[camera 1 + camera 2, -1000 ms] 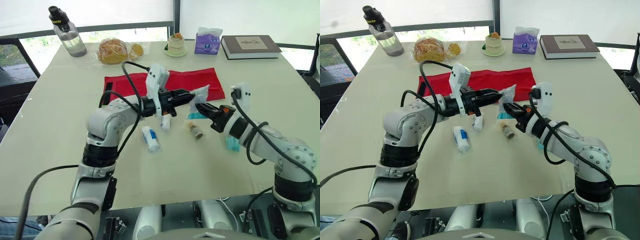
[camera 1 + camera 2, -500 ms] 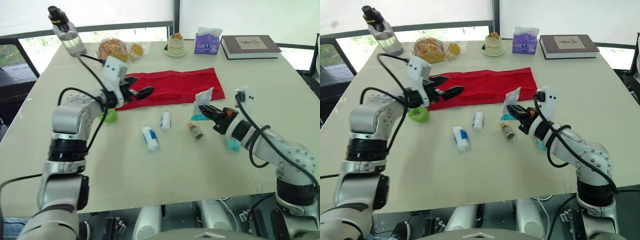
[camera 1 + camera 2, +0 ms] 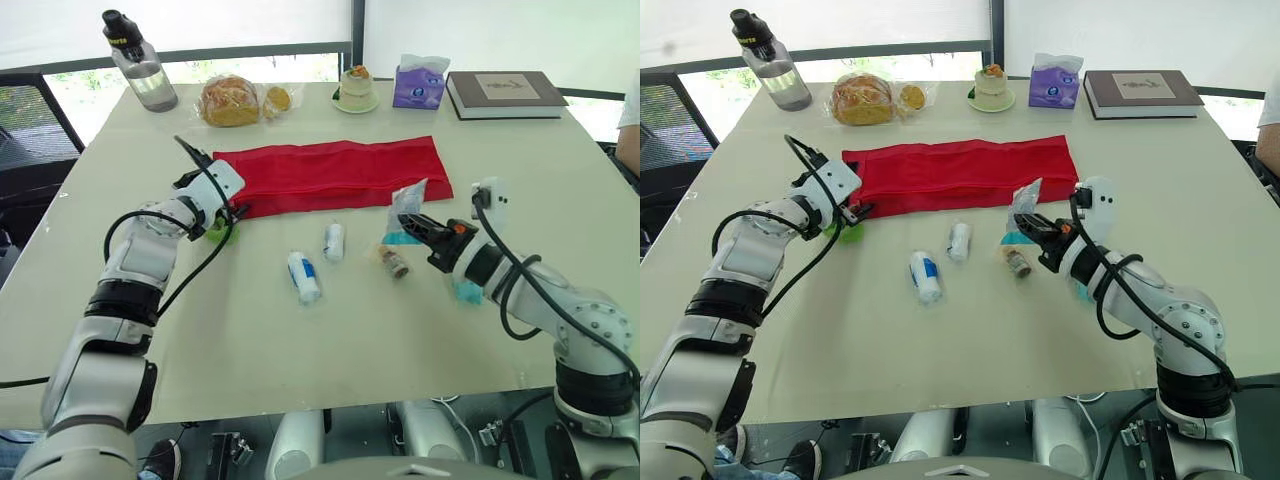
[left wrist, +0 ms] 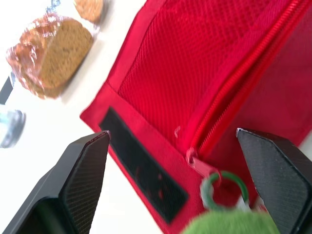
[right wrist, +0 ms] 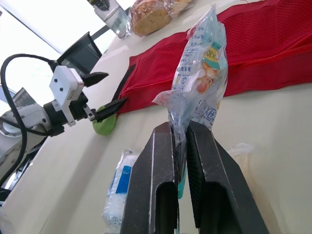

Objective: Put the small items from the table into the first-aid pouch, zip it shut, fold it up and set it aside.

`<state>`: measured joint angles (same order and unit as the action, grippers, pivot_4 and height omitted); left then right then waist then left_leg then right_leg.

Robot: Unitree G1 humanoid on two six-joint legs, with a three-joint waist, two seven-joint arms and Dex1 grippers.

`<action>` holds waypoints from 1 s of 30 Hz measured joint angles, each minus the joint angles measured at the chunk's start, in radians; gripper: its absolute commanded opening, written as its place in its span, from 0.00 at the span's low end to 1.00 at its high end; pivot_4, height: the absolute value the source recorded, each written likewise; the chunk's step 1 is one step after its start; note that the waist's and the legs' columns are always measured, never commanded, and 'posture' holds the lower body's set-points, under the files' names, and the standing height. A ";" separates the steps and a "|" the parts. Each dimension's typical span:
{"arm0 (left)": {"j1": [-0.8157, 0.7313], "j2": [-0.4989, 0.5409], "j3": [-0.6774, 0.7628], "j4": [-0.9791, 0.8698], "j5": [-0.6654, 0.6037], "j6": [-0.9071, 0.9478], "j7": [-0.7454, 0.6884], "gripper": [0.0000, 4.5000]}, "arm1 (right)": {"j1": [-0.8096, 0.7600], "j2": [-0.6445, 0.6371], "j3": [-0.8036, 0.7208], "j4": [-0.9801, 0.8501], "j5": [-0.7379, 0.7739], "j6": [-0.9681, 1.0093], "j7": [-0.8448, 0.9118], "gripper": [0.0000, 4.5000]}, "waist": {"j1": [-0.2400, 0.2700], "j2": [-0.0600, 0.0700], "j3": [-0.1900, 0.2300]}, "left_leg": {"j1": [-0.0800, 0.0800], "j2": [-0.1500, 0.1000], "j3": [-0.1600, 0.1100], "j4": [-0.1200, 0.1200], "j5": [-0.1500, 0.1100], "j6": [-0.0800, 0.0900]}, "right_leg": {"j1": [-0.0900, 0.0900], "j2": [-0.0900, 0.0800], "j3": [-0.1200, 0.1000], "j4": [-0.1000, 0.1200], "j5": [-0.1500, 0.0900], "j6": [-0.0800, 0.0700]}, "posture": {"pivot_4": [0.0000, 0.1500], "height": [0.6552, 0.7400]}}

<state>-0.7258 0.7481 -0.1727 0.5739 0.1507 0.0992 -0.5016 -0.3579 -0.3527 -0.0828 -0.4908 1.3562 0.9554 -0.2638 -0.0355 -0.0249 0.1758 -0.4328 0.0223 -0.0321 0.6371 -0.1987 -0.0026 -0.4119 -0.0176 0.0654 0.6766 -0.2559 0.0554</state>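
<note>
Beige table [image 3: 300,350] beside a bright window. My right gripper [image 5: 179,127] is clenched on the lower edge of a clear, crinkled plastic sachet [image 5: 202,78], held upright near the long red mesh pouch [image 3: 340,170], which lies unfolded across the table's middle. I judge the sachet light, limp and slick, so an edge pinch suits it. My left gripper [image 5: 116,87] stands spread at the pouch's left end. The left wrist view gives the zip's green ring pull [image 4: 225,184]. The head views give the layout, including a white-and-blue roll [image 3: 302,276].
</note>
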 measured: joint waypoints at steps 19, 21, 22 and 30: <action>-0.192 -0.097 -0.064 0.387 0.174 -0.294 0.097 0.15 | 0.022 -0.004 0.006 -0.002 -0.033 -0.003 0.013 0.00 | -0.004 0.000 0.000 | 0.000 0.000 0.000 0.000 0.000 0.000 | 0.000 0.000 0.000 0.001 0.000 0.000 | 1.00 1.00; -0.185 -0.097 -0.064 0.375 0.173 -0.301 0.076 0.01 | 0.025 -0.003 0.006 -0.003 -0.035 -0.004 0.013 0.00 | -0.004 0.000 0.000 | 0.000 0.000 0.000 0.000 0.000 0.000 | 0.000 0.000 0.000 0.001 0.000 0.000 | 1.00 1.00; -0.177 -0.097 -0.064 0.363 0.172 -0.301 0.062 0.01 | 0.026 -0.003 0.006 -0.003 -0.036 -0.004 0.013 0.00 | -0.004 0.000 0.000 | 0.000 0.000 0.000 0.000 0.000 0.000 | 0.000 0.000 0.000 0.001 0.000 0.000 | 1.00 1.00; -0.126 -0.168 -0.064 0.165 0.149 -0.250 -0.081 0.01 | 0.026 0.001 0.007 -0.004 -0.044 -0.008 0.019 0.00 | 0.004 0.000 0.000 | -0.001 -0.001 -0.001 0.001 0.000 0.000 | 0.000 0.000 -0.001 0.001 0.000 0.000 | 1.00 1.00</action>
<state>-0.8521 0.5805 -0.2366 0.7393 0.2999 -0.1508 -0.5830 -0.3315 -0.3521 -0.0758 -0.4943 1.3121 0.9469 -0.2445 -0.0315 -0.0250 0.1757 -0.4335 0.0218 -0.0328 0.6381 -0.1986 -0.0026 -0.4116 -0.0177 0.0648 0.6776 -0.2557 0.0555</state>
